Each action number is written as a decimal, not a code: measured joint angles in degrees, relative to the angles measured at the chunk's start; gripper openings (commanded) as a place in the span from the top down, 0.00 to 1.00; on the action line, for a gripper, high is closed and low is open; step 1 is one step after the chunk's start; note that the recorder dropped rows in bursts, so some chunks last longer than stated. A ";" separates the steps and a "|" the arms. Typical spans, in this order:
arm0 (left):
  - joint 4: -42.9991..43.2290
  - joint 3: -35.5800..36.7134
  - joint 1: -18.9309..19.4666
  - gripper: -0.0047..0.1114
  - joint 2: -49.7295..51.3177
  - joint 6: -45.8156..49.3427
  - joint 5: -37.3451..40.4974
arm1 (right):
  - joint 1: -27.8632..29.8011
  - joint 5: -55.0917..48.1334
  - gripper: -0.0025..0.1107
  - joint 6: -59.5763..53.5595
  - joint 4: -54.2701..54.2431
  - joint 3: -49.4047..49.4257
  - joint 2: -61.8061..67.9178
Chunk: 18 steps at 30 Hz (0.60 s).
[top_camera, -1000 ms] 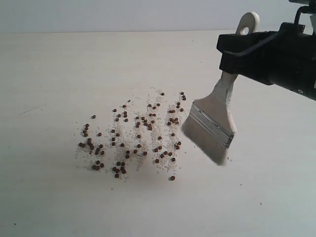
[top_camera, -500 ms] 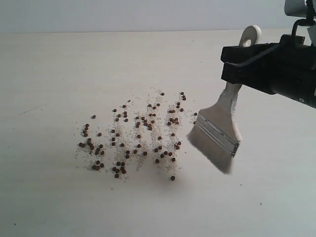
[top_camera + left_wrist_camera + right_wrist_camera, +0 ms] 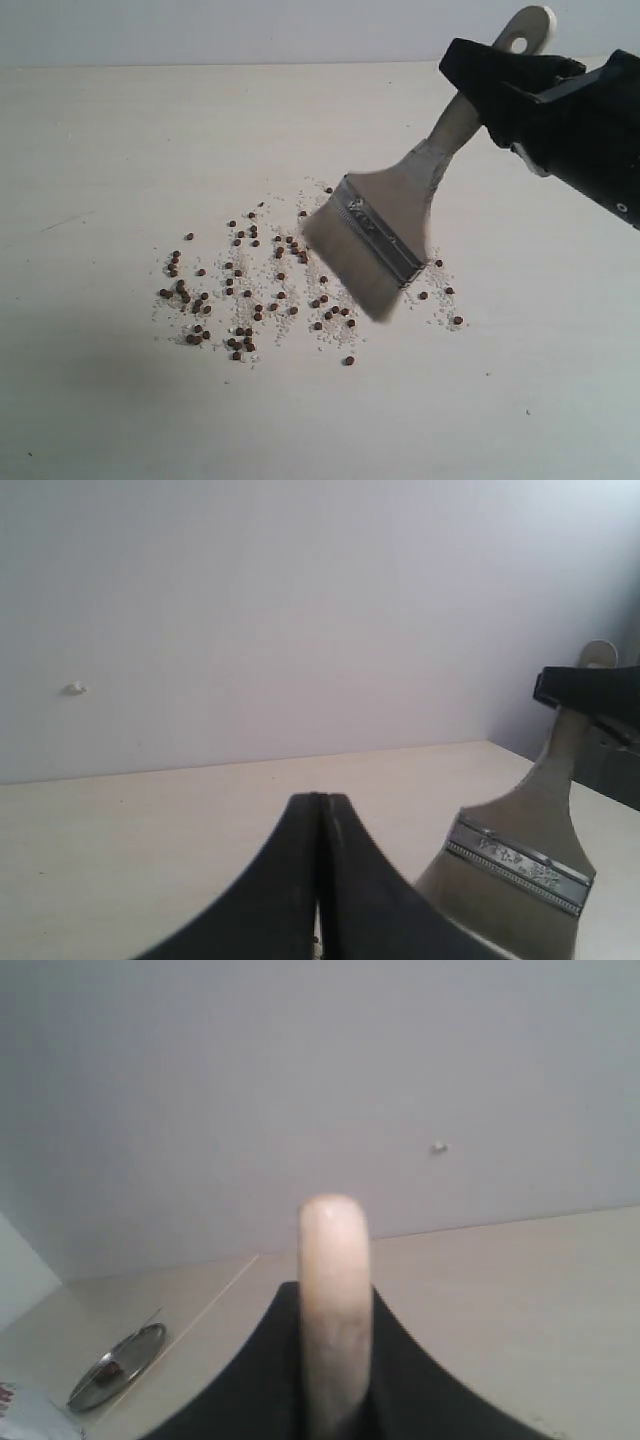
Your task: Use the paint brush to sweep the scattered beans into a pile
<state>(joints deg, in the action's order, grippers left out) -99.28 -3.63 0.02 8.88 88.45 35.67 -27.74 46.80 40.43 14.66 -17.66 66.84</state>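
Note:
The paint brush (image 3: 385,225) slants down to the left, and its pale bristles (image 3: 345,262) are blurred over the right side of the beans (image 3: 250,290). These beans lie scattered on the pale table (image 3: 120,150), mixed with whitish crumbs. A few more beans (image 3: 440,292) lie to the right of the brush. My right gripper (image 3: 500,75) is shut on the cream handle (image 3: 333,1290) just below its end hole. The left wrist view shows my left gripper (image 3: 320,800) shut and empty, near the brush's metal band (image 3: 520,865). It does not show in the exterior view.
A round metal lid (image 3: 115,1365) lies on a surface at the lower left in the right wrist view. A plain pale wall (image 3: 300,600) stands behind the table.
The right arm has swung the brush left and tilted it, from beside the beans onto their right side. A few beans now lie to the right of the brush.

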 measured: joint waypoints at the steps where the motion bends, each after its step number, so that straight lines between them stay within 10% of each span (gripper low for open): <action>1: 0.00 0.00 0.00 0.96 0.00 0.00 0.00 | -0.84 0.46 0.98 -0.63 -0.44 0.00 0.00; 18: 0.00 0.00 0.00 0.96 0.00 0.00 0.00 | -27.01 16.32 0.98 -20.80 -34.58 -8.94 22.61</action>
<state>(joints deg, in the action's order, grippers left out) -99.28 -3.63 0.02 8.88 88.45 35.67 -54.75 63.12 19.63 -19.92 -26.60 89.45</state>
